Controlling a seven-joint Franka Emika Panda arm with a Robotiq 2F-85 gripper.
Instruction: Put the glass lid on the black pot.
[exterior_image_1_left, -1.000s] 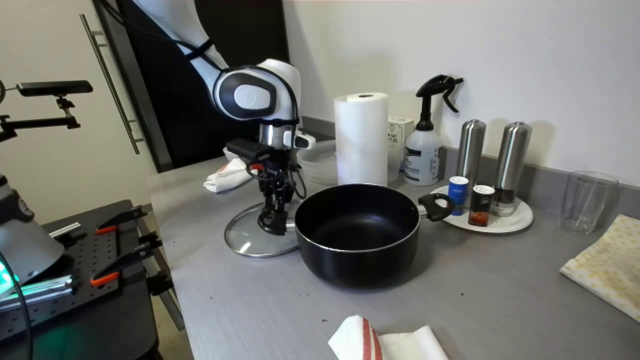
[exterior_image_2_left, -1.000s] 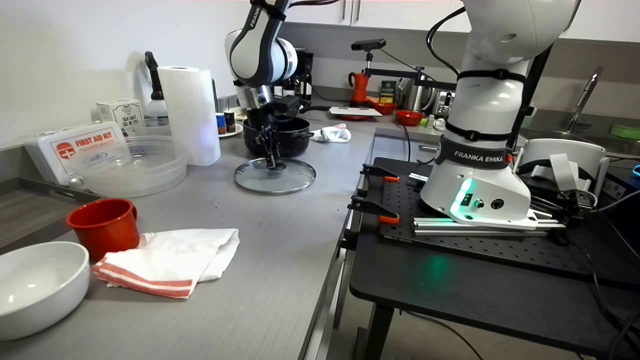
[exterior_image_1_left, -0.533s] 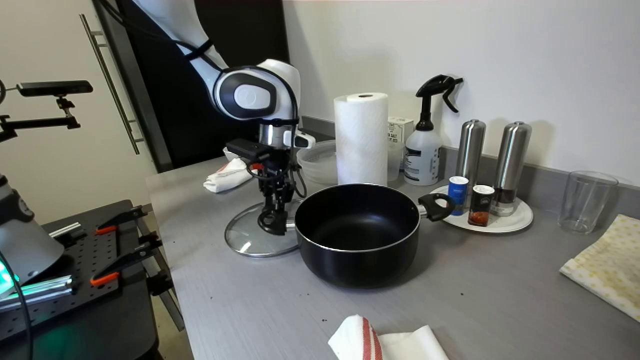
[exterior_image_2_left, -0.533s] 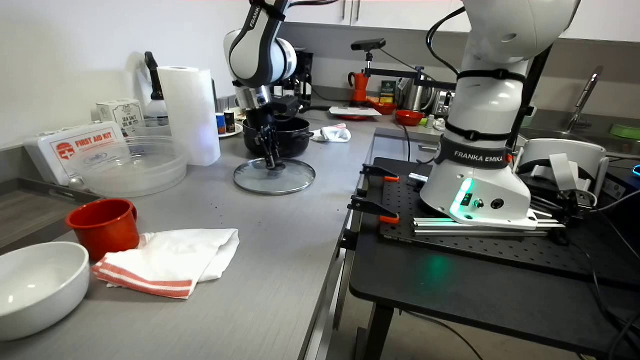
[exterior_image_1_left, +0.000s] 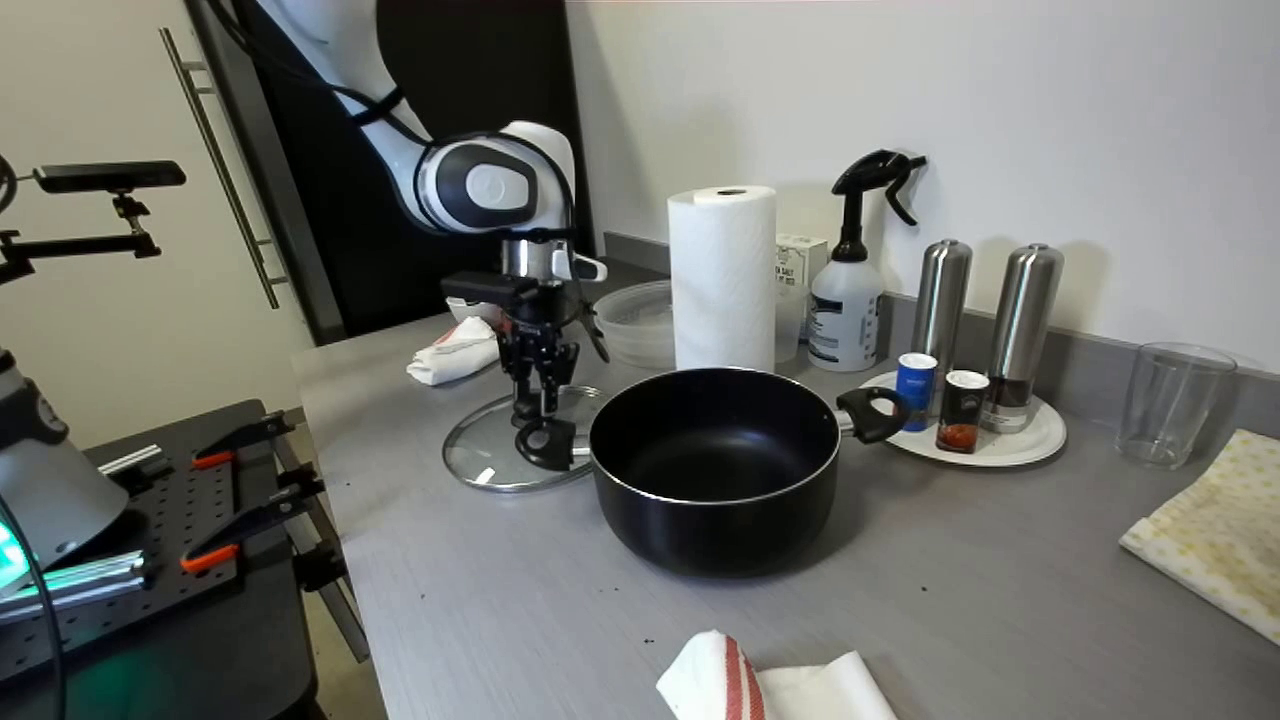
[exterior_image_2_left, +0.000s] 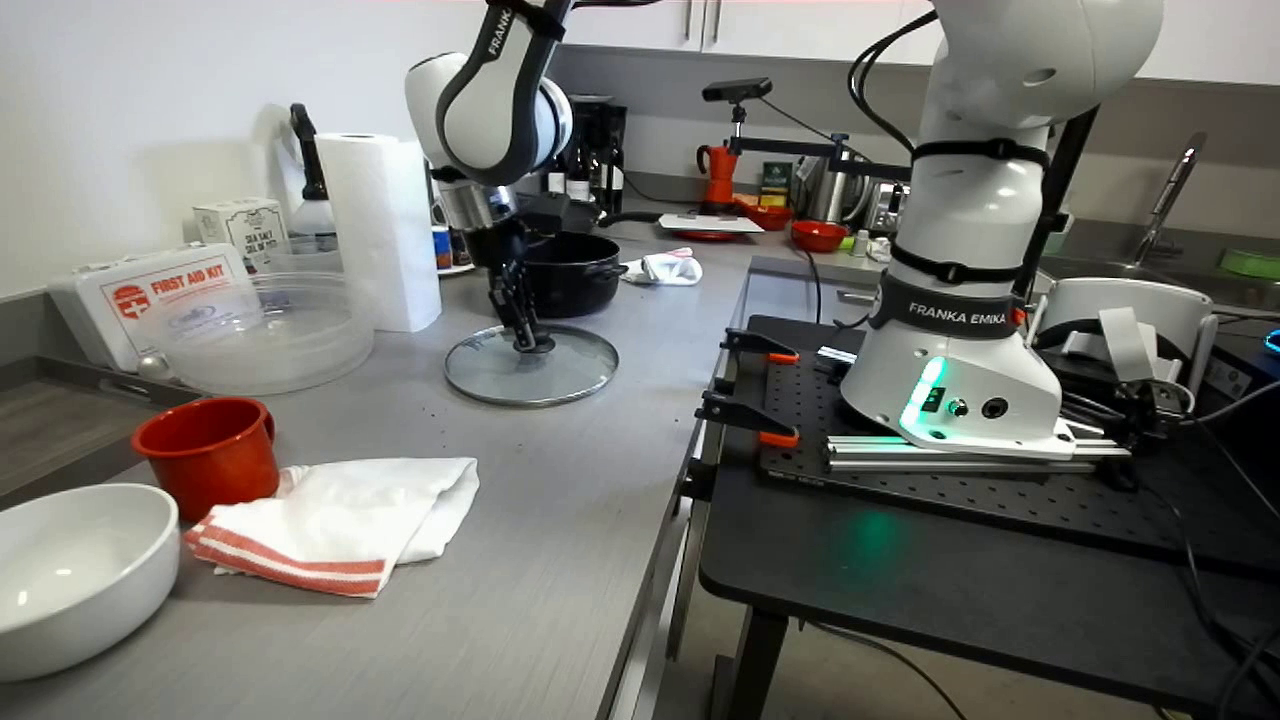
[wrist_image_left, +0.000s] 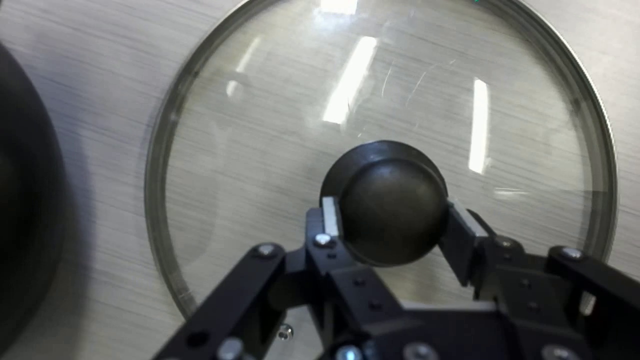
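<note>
Here, the arm (exterior_image_1_left: 487, 188) slopes down from high up and ends just beside the black pot (exterior_image_1_left: 715, 535), over the glass lid. In an exterior view the wrist (exterior_image_1_left: 540, 262) hangs almost upright above the table (exterior_image_1_left: 480, 600); in an exterior view its metal collar (exterior_image_2_left: 482, 206) leans somewhat. The end effector (wrist_image_left: 395, 217) is narrow around the dark knob (wrist_image_left: 387, 202) of the glass lid (wrist_image_left: 377, 131), a pad (wrist_image_left: 330, 216) against either side. The lid looks level and is just beside the pot but apart, a strip of table showing between the two in the wrist view. Its rim (wrist_image_left: 156, 190) still touches the table. A white paper towel roll (exterior_image_1_left: 722, 280) stands near the pot.
</note>
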